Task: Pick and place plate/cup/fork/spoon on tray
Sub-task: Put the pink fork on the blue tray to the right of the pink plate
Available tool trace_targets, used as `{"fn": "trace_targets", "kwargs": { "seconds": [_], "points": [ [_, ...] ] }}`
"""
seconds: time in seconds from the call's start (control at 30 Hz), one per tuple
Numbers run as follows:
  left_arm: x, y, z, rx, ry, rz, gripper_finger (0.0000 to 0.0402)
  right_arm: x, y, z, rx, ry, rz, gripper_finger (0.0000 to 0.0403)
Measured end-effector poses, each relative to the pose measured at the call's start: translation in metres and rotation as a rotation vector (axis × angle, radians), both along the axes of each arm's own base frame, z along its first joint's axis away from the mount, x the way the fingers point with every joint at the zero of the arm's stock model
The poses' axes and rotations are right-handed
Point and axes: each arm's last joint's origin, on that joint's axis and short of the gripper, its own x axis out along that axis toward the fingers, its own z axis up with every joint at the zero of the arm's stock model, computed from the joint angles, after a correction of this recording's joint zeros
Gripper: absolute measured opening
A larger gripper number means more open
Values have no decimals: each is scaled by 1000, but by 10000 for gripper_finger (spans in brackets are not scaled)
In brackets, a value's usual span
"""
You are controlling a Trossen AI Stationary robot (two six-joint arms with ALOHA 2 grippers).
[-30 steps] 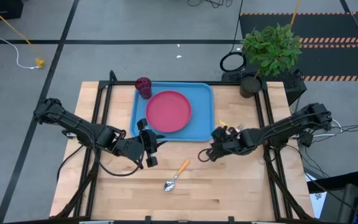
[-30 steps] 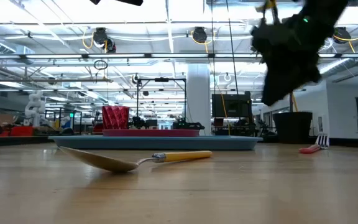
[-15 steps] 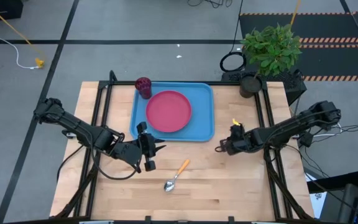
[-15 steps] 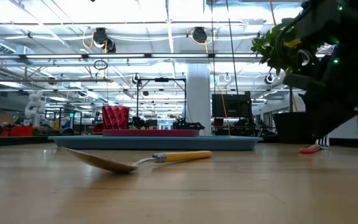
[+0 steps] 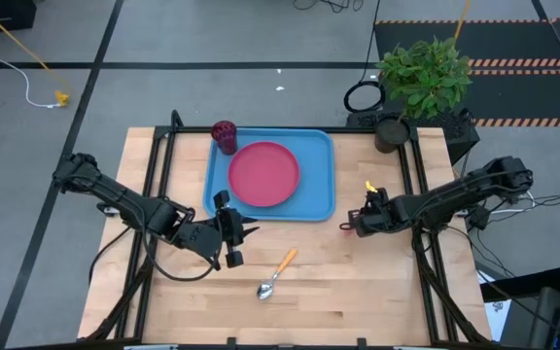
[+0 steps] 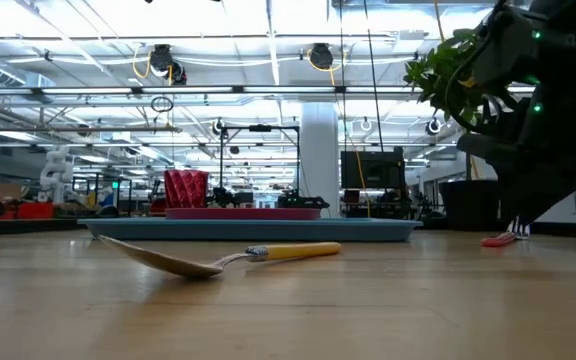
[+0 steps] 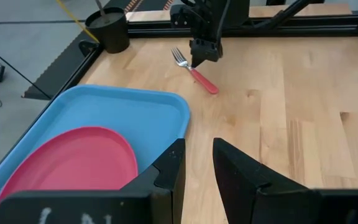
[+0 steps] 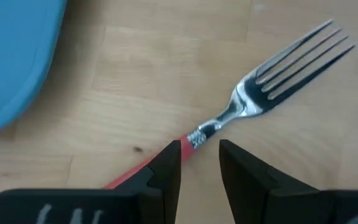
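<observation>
The fork [image 8: 253, 99] lies flat on the wood to the right of the blue tray [image 5: 319, 156]; it also shows in the left wrist view [image 7: 194, 68]. My right gripper [image 8: 201, 155] is open, low over the fork, pointing down, with one finger on each side of the fork's neck. The pink plate [image 5: 262, 175] lies in the tray and the dark red cup [image 5: 225, 136] stands in its far left corner. The orange-handled spoon [image 5: 275, 275] lies on the table near the front. My left gripper [image 5: 246, 231] is open and empty by the tray's near left corner. My right gripper comes at the fork from above, its fingers across the red handle [image 8: 135, 171] just behind the metal neck. One finger [image 8: 166, 165] covers part of the handle. I cannot tell whether it touches the fork, which lies flat on the table.
A potted plant [image 5: 421, 73] stands at the table's far right corner. Bare wood [image 5: 377, 292] lies to the right of the spoon. The tray's right rim [image 5: 332, 185] is a little left of the fork.
My right gripper has gone from the tray's near right corner toward the table's right edge and down, and now stands low over the fork. The fork, the spoon, the plate and the cup have stayed in place.
</observation>
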Motion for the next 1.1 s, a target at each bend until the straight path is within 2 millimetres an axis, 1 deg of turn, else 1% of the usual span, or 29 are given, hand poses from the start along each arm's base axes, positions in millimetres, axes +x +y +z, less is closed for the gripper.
{"fn": "trace_targets", "kwargs": {
  "seconds": [0.3,0.57,0.93,1.1],
  "points": [
    [0,0,0,1,2,0,85,4,0,-10,-24,24,-54,102],
    [0,0,-1,6,7,-1,86,12,-1,-17,-37,8,-59,102],
    [0,0,-1,12,9,-4,86,12,-4,-16,-43,66,39,102],
    [0,0,-1,21,12,-10,86,11,-3,-14,-25,58,53,102]
  ]
}}
